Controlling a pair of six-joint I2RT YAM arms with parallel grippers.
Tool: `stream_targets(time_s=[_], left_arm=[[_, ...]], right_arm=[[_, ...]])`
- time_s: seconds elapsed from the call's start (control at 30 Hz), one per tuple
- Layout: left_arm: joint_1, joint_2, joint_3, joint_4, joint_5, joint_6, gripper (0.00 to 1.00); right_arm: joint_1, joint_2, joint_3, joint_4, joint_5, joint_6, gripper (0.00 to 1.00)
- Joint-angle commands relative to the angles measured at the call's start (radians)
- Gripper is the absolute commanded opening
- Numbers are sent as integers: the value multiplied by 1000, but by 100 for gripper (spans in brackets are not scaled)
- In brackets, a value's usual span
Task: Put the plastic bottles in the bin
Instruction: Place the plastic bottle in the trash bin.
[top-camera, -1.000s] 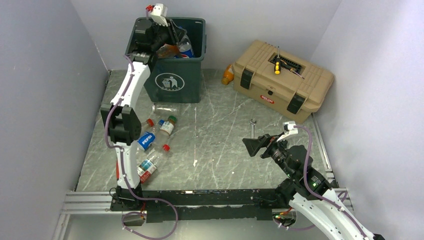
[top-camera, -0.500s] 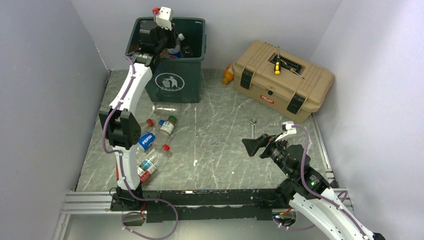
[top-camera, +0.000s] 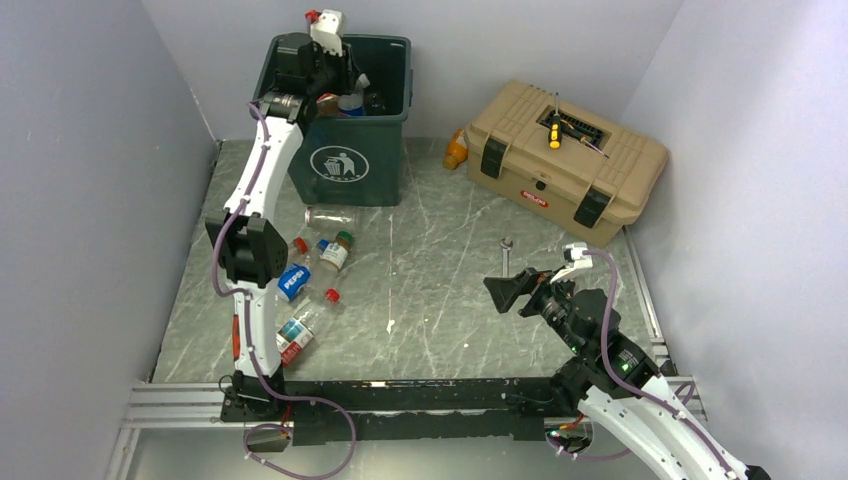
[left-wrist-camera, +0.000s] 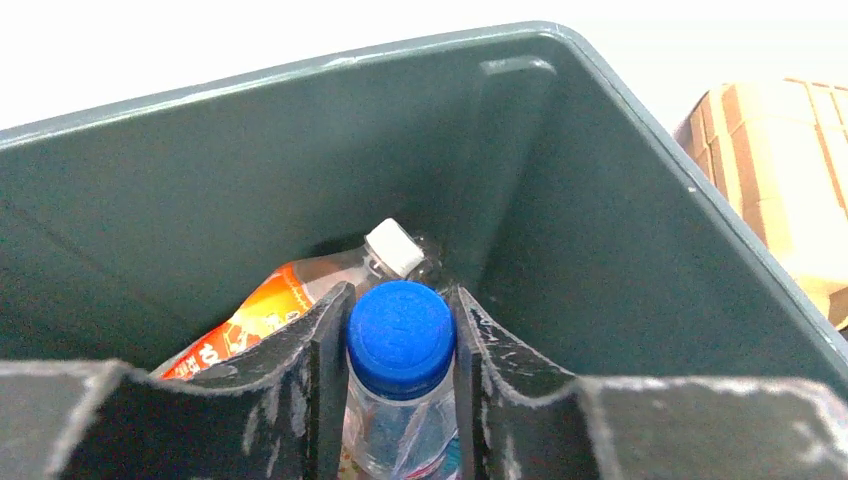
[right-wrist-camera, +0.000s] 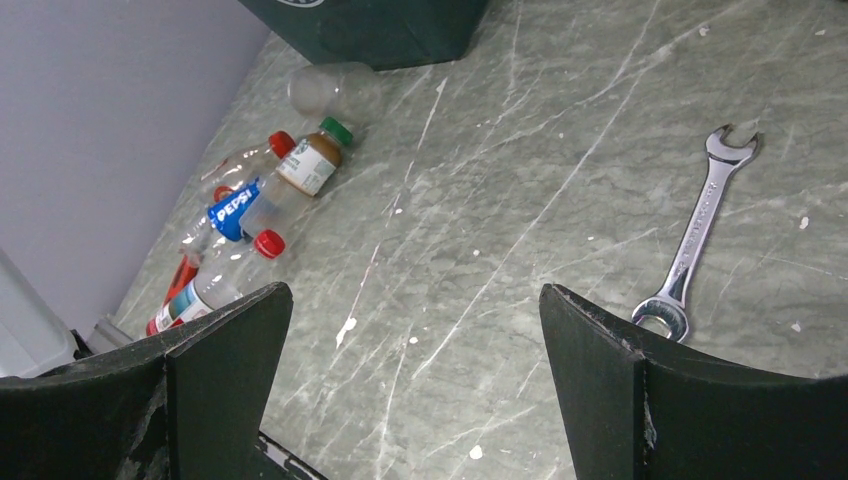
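Grey marbled worktop (top-camera: 440, 260), pale walls around it.

Top view: left arm reaches up over the bin (top-camera: 345, 165) at the back left, with the left pincer (top-camera: 338, 80) above the bin's opening. Loose bottles (top-camera: 305, 285) lie clustered on the worktop in front of the bin, next to the left arm. An orange bottle (top-camera: 456, 150) sits just beside the left end of the tan toolbox (top-camera: 565, 160), which has a screwdriver (top-camera: 554, 135) on its lid. Right pincer (top-camera: 512, 290) hangs low at the near right, wrench (top-camera: 506, 250) just beyond it.

Left wrist: I see the left pincer (left-wrist-camera: 400, 295) letting go of a clear blue-capped bottle (left-wrist-camera: 400, 440), cap up, one finger on each side, bin walls (left-wrist-camera: 250, 160) around it. An orange-labelled bottle (left-wrist-camera: 290, 305) with a white cap lies in the bin behind it.

Right wrist: right pincer (right-wrist-camera: 412, 295) spread wide, gripping nothing, over the worktop (right-wrist-camera: 520, 180). Wrench (right-wrist-camera: 695, 235) lies flat to the right. Off left I see a Pepsi bottle (right-wrist-camera: 232, 205), a green-capped bottle (right-wrist-camera: 305, 165) touching it, and a clear bottle (right-wrist-camera: 335, 90) near the bin's base (right-wrist-camera: 380, 25).
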Motion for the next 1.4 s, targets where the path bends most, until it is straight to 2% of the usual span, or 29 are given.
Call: stream_targets(time_s=[0.0,0.03,0.1,0.17,0.2,0.43,0.57,0.7,0.77,0.87,0.97,1.07,1.13,1.2,1.3,1.37], left_arm=[[-7,-25,-79,-142,-2,-53,57],[-7,-44,-106,-124,-7,-53,69],[-7,-81,-144,-87,-19,-58,87],[-7,-119,-153,-65,-21,-70,98],[-7,-139,-153,-53,-21,-78,99],[-20,-352,-275,195,-38,-139,99],[-27,-446,-314,252,-57,-140,100],[-44,-540,-422,325,-29,-111,99],[-48,-516,-400,247,-13,-88,92],[-48,-441,-320,101,18,-90,72],[-49,-395,-307,59,71,-137,52],[-53,-394,-335,79,113,-166,45],[-58,-435,-404,122,106,-164,47],[-68,-503,-478,158,79,-144,54],[-90,-662,-608,167,4,-83,69],[-115,-782,-711,150,-58,-38,72]], right_arm=[[3,9,4,43,-1,-11,99],[3,12,5,45,-4,-12,99],[3,15,6,47,-7,-12,99],[3,18,7,52,-10,-11,99],[3,18,7,53,-12,-10,99],[3,29,13,67,-26,-6,99],[3,31,13,72,-29,-2,99],[3,37,4,89,-37,7,99],[3,44,1,101,-50,12,98],[3,50,1,108,-59,20,98],[3,45,-2,101,-59,27,98],[3,32,2,84,-51,24,98],[3,24,8,64,-33,15,98],[3,23,22,36,-4,3,99],[3,36,45,-3,44,-12,100],[3,43,50,-12,59,-17,100]])
